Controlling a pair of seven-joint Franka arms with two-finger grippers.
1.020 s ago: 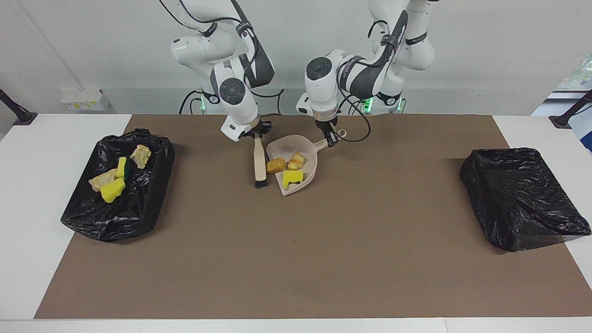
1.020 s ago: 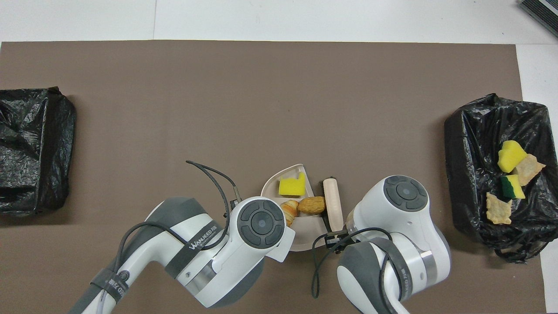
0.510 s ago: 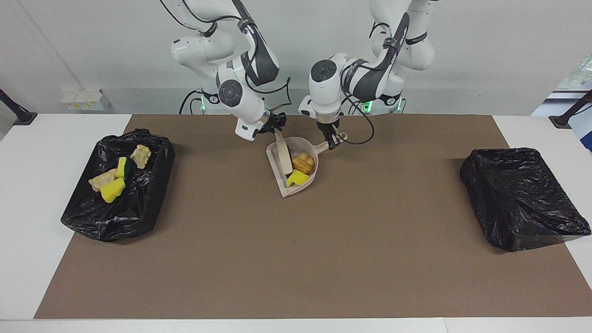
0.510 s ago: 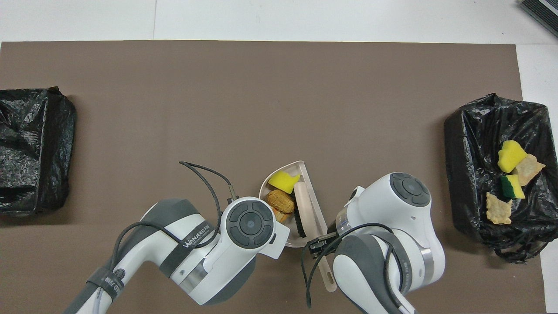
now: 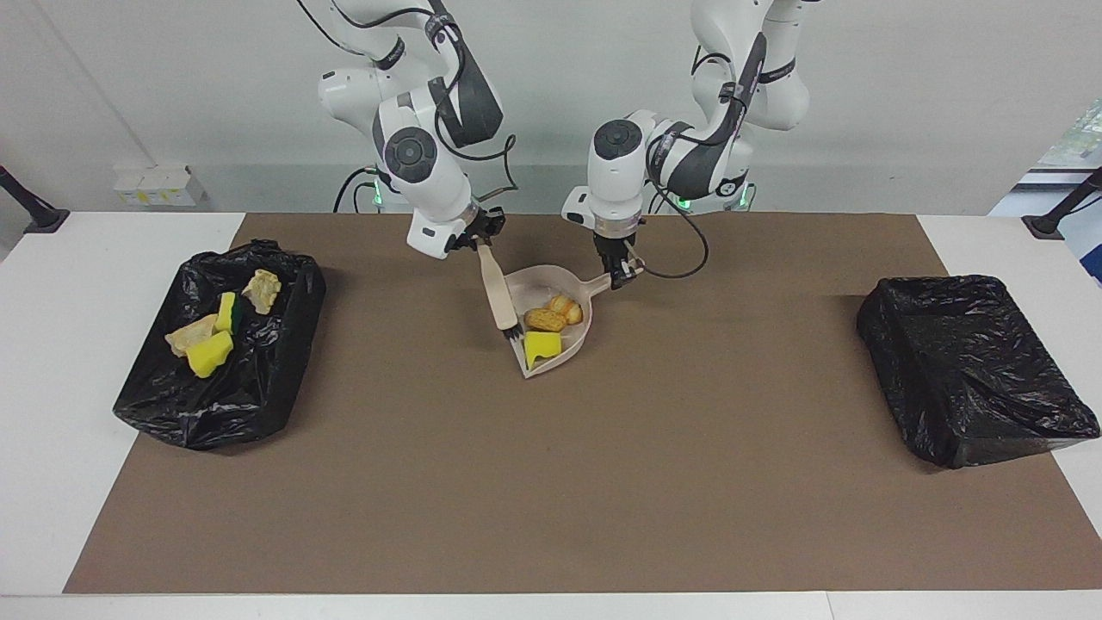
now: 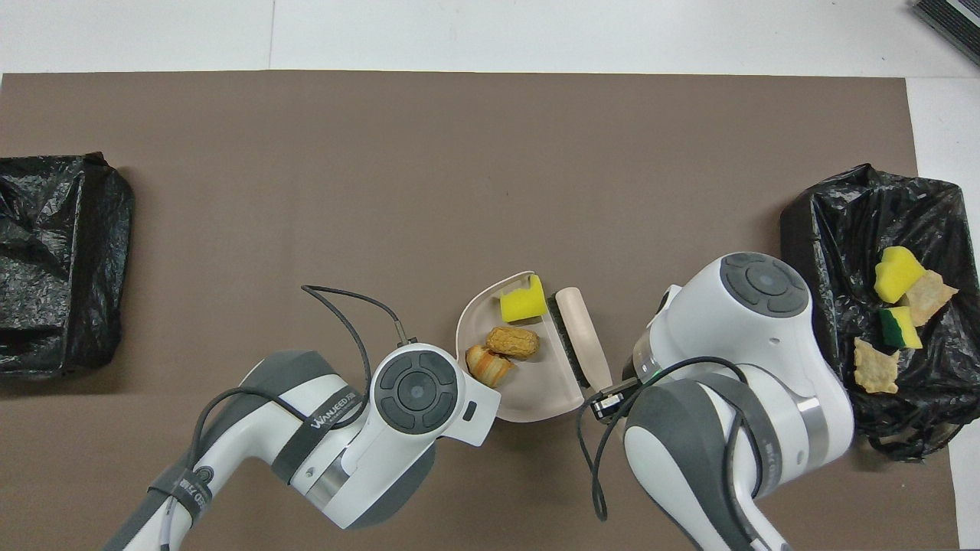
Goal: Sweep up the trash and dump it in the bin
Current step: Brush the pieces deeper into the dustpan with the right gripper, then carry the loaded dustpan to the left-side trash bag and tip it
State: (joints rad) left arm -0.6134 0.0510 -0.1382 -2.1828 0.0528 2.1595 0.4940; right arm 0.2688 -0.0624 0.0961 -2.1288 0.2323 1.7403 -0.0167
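A beige dustpan [image 5: 575, 337] sits in the middle of the brown mat near the robots. My left gripper [image 5: 618, 274] is shut on its handle. In the pan lie three pieces of trash: a yellow sponge chunk [image 5: 542, 344] and two golden-brown bread pieces [image 5: 545, 319] [image 5: 566, 307]. My right gripper [image 5: 478, 239] is shut on the beige brush [image 5: 497, 288]. Its dark bristles [image 5: 510, 329] rest at the pan's open mouth. From overhead I see the dustpan [image 6: 536, 386], sponge [image 6: 522, 299], bread [image 6: 513, 342] and brush [image 6: 579, 337]. The left wrist hides the pan's handle there.
A bin lined with a black bag [image 5: 258, 387] stands at the right arm's end of the table. It holds several scraps, among them a yellow sponge [image 5: 209, 353] and a pale lump [image 5: 261, 289]. A second black-bagged bin [image 5: 964, 370] stands at the left arm's end.
The brush swept from beside the pan into it, then drew back to the pan's mouth. The bread pieces now lie deeper in the pan. Both wrists shifted a little toward the mat's far edge.
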